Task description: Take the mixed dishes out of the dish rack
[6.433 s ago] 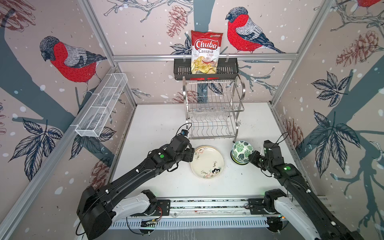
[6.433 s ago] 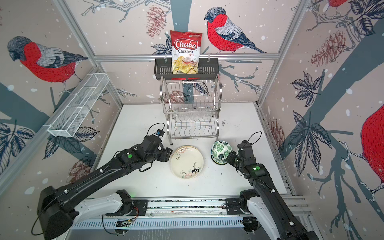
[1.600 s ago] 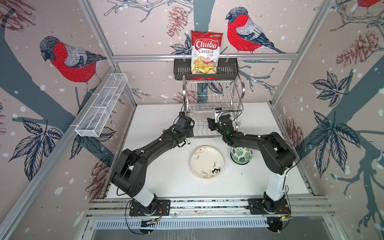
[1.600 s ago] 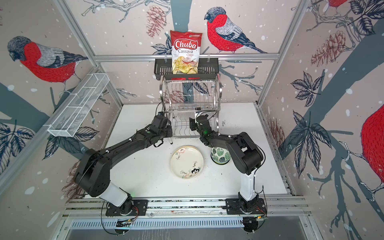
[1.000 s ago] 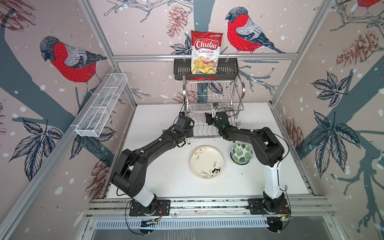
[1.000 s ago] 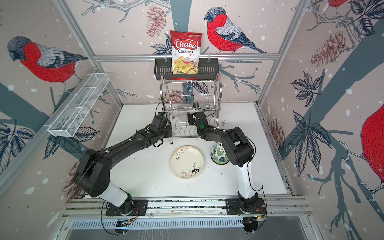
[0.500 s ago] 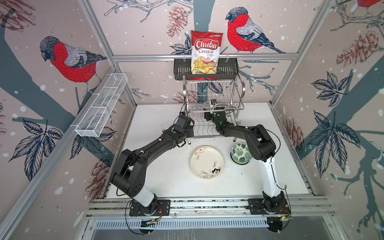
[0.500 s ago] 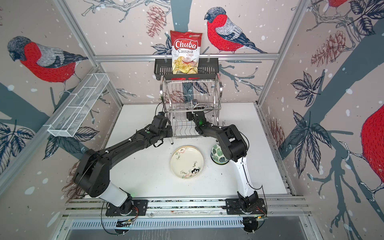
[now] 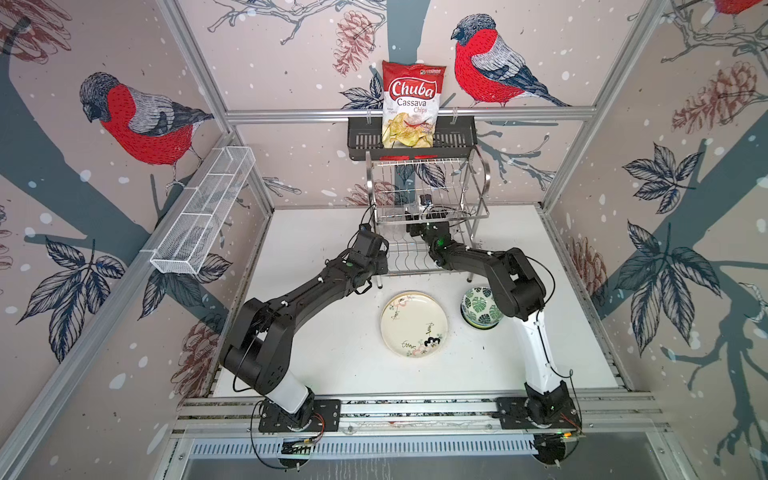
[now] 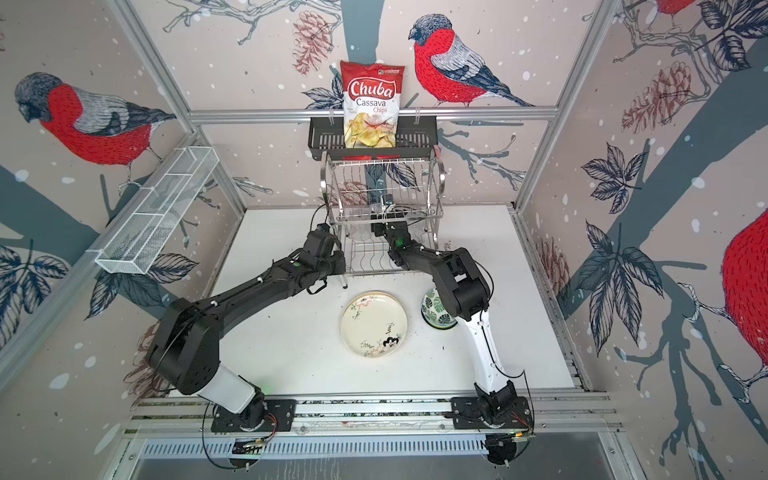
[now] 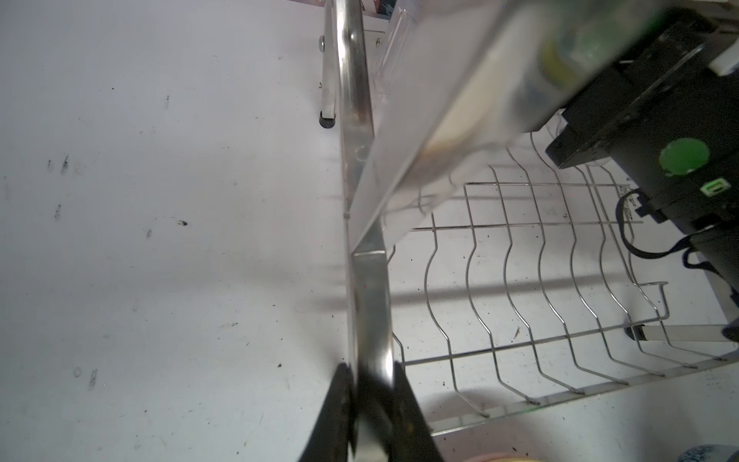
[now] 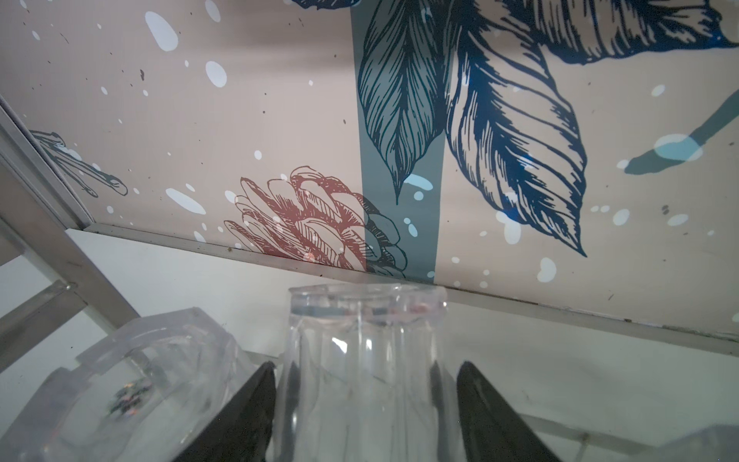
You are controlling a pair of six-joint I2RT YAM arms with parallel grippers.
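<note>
The chrome dish rack stands at the back of the table. My left gripper is shut on the rack's front left post. My right gripper reaches into the lower tier and is open, with an upside-down clear tumbler between its fingers; one finger is almost on the glass and a gap shows at the other side. A second clear tumbler sits beside it. A cream floral plate and a green-leaf bowl lie on the table in front of the rack.
A red-and-white chips bag stands in a black slotted basket just above the rack. A long white mesh tray hangs on the left wall. The right arm's elbow hangs over the bowl. The wavy wire floor of the lower tier shows bare.
Both arms left the plate and bowl and went to the rack. In the last second the right gripper pushed deeper into the lower tier around the tumbler. The left stayed clamped on the post.
</note>
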